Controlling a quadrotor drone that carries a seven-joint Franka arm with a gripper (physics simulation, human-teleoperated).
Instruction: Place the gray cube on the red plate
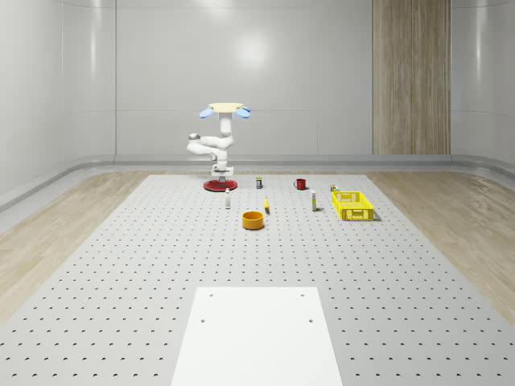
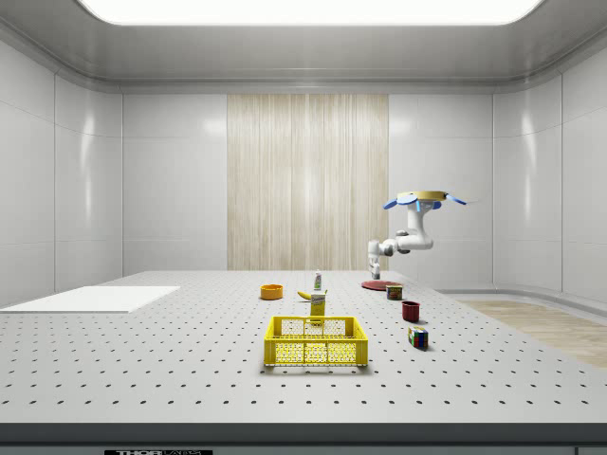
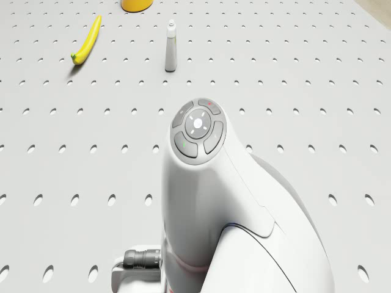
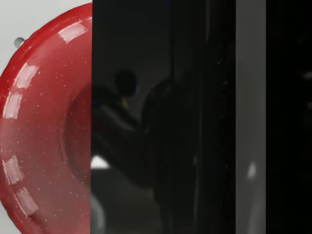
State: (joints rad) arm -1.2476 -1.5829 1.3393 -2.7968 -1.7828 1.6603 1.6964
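Left of centre in the whole-scene view: drone (image 1: 228, 110) hovering over the plate (image 1: 217, 186), arm folded down beneath it, hand (image 1: 221, 171) low, just above the red dish at the far part of the table (image 1: 121, 265). Further right in that view, all apart from the plate: bottle (image 1: 228, 201), orange bowl (image 1: 253, 219), banana (image 1: 266, 207), can (image 1: 259, 182), mug (image 1: 300, 184), yellow crate (image 1: 352, 205) towards the right. Cannot tell whether the hand is clenched or released. In the wrist view, plate rim glossy and very close, and beside it a dark mass (image 4: 146, 122) right before the camera. Possibly the cube in the hand, but not certain. Nowhere on the table picked out as a loose gray block, so best guess is that it sits at the hand, over or at the plate. Judged as the placing step, near the end of the task: hand already down at the dish, only the set-down and let-go left. Next move calls for a short, steady descent until the load rests flat inside the rim, not on its sloped edge, then a clean opening and a straight lift away, with the hover kept still so nothing gets nudged off. Risk: drift of the drone tipping the load onto the rim.
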